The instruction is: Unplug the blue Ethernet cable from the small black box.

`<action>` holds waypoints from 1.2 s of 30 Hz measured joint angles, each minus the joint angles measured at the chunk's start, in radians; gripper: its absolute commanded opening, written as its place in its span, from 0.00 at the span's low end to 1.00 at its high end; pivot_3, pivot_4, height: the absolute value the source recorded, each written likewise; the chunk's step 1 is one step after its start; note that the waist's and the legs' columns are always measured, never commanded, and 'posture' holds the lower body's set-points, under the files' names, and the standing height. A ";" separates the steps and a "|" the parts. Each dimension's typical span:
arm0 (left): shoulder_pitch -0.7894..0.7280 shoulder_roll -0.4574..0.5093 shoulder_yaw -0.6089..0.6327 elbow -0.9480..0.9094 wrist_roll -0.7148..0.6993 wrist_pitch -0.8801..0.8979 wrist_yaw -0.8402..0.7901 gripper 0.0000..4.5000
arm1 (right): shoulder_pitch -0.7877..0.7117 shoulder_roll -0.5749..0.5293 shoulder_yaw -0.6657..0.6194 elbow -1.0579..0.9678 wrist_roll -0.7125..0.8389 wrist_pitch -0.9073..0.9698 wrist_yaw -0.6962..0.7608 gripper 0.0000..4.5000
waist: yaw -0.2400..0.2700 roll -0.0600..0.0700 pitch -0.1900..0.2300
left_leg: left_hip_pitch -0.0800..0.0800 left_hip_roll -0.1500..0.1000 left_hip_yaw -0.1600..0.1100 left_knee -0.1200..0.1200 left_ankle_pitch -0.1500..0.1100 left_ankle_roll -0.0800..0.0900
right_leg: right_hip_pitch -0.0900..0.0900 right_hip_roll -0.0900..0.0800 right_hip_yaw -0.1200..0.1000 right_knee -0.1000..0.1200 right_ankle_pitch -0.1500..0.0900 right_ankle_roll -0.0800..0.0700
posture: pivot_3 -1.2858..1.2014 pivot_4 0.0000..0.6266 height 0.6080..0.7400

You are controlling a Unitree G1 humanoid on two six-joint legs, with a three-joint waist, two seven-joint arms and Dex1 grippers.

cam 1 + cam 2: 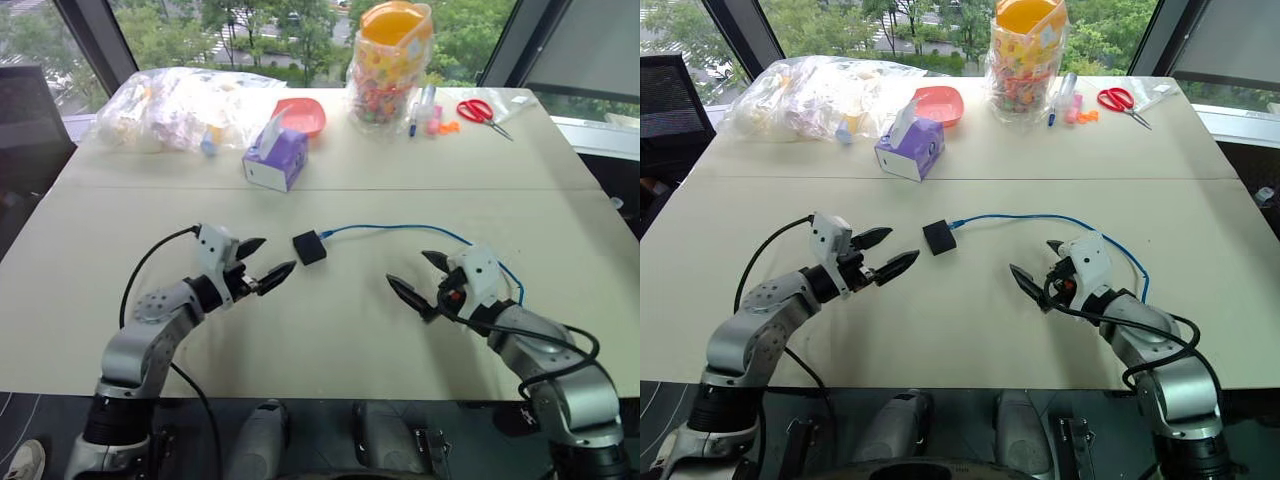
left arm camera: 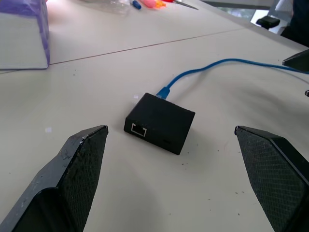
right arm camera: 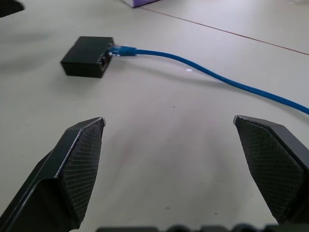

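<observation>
The small black box lies flat on the beige table, near its middle. The blue Ethernet cable is plugged into the box's right side and arcs to the right, passing behind my right gripper. In the left wrist view the box shows an empty port facing the camera, with the cable's plug at its far side. My left gripper hovers open just left of the box, nothing between its fingers. My right gripper stands open to the right of the box, a hand's width away.
A purple tissue box stands behind the black box. Along the table's far edge are a clear bag of items, a red bowl, a jar of sweets, pens and red scissors.
</observation>
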 measured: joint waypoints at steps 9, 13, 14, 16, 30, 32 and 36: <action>-0.001 0.013 0.012 -0.001 -0.035 0.018 -0.035 0.98 | -0.067 -0.061 -0.017 -0.025 0.100 0.103 0.036 1.00 | 0.000 0.000 0.000 | 0.000 0.000 0.000 0.000 0.000 0.000 | 0.000 0.000 0.000 0.000 0.000 0.000 | 0.52 0.24 1.00; -0.001 0.038 0.013 -0.011 -0.046 0.039 -0.057 0.98 | -0.086 -0.077 -0.023 -0.027 0.117 0.120 0.045 1.00 | 0.000 0.000 0.000 | 0.000 0.000 0.000 0.000 0.000 0.000 | 0.000 0.000 0.000 0.000 0.000 -0.001 | 0.52 0.24 1.00; -0.001 0.044 0.013 -0.018 -0.049 0.040 -0.064 0.98 | -0.090 -0.088 -0.023 -0.027 0.118 0.120 0.048 1.00 | 0.000 0.000 0.000 | 0.000 0.000 0.000 0.000 0.000 0.000 | 0.000 0.000 0.000 0.000 0.000 -0.001 | 0.52 0.24 1.00; -0.002 0.052 0.013 -0.023 -0.058 0.050 -0.068 0.98 | -0.103 -0.105 -0.023 -0.024 0.118 0.122 0.053 1.00 | 0.000 0.000 0.000 | 0.000 0.000 0.000 0.000 0.000 0.000 | 0.000 0.000 0.000 0.000 -0.001 -0.002 | 0.52 0.24 1.00; -0.007 0.066 0.011 -0.020 -0.073 0.062 -0.102 0.98 | -0.231 -0.221 0.010 0.089 0.134 0.131 0.184 1.00 | -0.002 0.000 0.000 | 0.000 0.000 0.001 0.000 0.000 0.000 | 0.000 0.000 0.000 0.000 0.000 -0.001 | 0.52 0.24 1.00; -0.015 0.091 0.009 -0.015 -0.083 0.083 -0.130 0.98 | -0.320 -0.247 0.059 0.155 0.116 0.126 0.231 1.00 | -0.005 0.000 0.001 | 0.000 0.000 0.002 0.001 0.000 0.000 | -0.001 0.000 0.000 0.000 0.000 -0.002 | 0.52 0.24 1.00; -0.089 0.128 0.007 0.010 -0.109 0.118 -0.191 0.98 | -0.585 -0.270 0.190 0.354 0.041 0.080 0.353 1.00 | -0.007 0.001 0.003 | 0.000 0.001 0.003 0.002 0.000 0.000 | -0.001 0.001 0.000 0.001 0.001 -0.004 | 0.52 0.24 1.00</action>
